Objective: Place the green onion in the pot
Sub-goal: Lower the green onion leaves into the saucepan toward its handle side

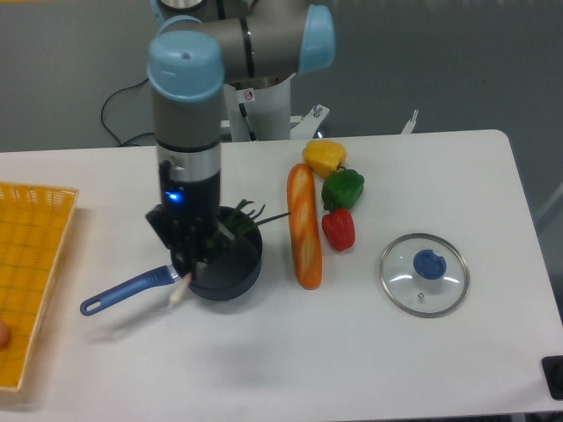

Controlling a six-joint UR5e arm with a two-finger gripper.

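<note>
White desk (396, 352); claw (195, 261) clamped on onion (230, 230) over pot (230, 264). We'd centre stalk, then release.

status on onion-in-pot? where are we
Done: the green onion is off the table, gripped mid-stalk by the gripper. In hand: it is carried over the pot, lying across it, with the white bulb end past the left rim near the blue handle and the dark leaves sticking out past the right rim. Left: lower or tilt it so it sits inside, then release. It is not yet resting in the pot.
</note>
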